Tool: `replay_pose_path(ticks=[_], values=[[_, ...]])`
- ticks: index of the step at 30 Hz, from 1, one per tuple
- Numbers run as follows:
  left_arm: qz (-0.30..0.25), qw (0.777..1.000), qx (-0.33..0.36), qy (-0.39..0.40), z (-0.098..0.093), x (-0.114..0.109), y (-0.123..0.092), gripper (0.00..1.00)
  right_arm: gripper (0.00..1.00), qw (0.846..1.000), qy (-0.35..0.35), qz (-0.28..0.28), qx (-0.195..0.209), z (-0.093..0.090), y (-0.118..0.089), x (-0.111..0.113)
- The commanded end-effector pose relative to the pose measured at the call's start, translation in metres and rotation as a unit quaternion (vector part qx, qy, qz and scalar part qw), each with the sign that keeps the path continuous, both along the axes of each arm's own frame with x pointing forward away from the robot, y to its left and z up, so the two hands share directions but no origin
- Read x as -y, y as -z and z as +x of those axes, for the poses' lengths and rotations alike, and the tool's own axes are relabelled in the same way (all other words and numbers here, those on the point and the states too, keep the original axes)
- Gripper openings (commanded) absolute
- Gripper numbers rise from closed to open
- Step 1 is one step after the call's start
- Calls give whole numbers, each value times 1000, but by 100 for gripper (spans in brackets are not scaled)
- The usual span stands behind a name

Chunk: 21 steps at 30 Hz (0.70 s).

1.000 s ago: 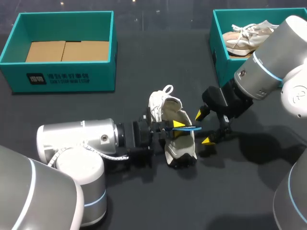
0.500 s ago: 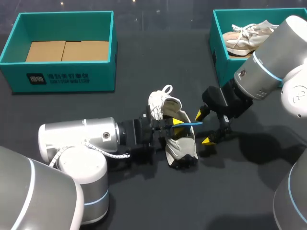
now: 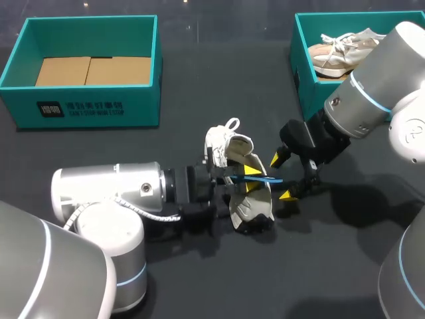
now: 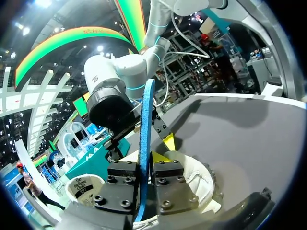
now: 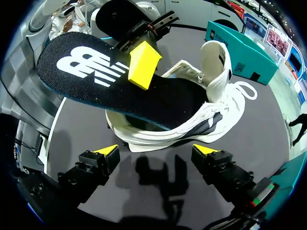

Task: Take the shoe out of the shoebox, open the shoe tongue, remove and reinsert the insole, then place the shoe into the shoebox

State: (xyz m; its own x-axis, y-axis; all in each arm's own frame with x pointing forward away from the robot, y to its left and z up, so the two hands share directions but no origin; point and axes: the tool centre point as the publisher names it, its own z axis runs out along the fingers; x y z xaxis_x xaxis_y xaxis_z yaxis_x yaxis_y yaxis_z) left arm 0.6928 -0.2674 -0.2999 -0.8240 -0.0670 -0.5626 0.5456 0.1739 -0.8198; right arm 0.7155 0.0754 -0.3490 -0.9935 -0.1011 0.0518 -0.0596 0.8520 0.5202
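A white shoe (image 3: pixel 229 147) stands on its sole mid-table, opening upward. My left gripper (image 3: pixel 249 178) is shut on the dark insole (image 3: pixel 269 179), held edge-on. One end of the insole is in the shoe's opening and the other sticks out toward my right gripper (image 3: pixel 281 177). In the left wrist view the blue-edged insole (image 4: pixel 146 120) is pinched between the fingers above the shoe (image 4: pixel 204 184). In the right wrist view the insole (image 5: pixel 96 81) shows its printed face over the shoe (image 5: pixel 213 108). The right gripper (image 5: pixel 156 154) stands open just short of it, holding nothing.
A teal shoebox (image 3: pixel 86 109) lined with cardboard stands at the back left. Another teal box (image 3: pixel 303 73) at the back right holds a second pale shoe (image 3: pixel 339 50), close behind my right arm.
My left gripper has edged slightly to the right with the insole, and the shoe has rocked a little. The right arm has not moved.
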Motion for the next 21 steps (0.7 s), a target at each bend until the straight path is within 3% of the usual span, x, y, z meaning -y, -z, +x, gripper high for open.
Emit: replay_pose_path(ticks=[1, 21], values=[[0, 1000, 7, 4, -2, -2, 0, 0, 100, 1000, 0, -1, 0, 0, 1, -1], [42, 997, 53, -29, 35, -8, 32, 0, 100, 1000, 0, -1, 0, 0, 1, -1]])
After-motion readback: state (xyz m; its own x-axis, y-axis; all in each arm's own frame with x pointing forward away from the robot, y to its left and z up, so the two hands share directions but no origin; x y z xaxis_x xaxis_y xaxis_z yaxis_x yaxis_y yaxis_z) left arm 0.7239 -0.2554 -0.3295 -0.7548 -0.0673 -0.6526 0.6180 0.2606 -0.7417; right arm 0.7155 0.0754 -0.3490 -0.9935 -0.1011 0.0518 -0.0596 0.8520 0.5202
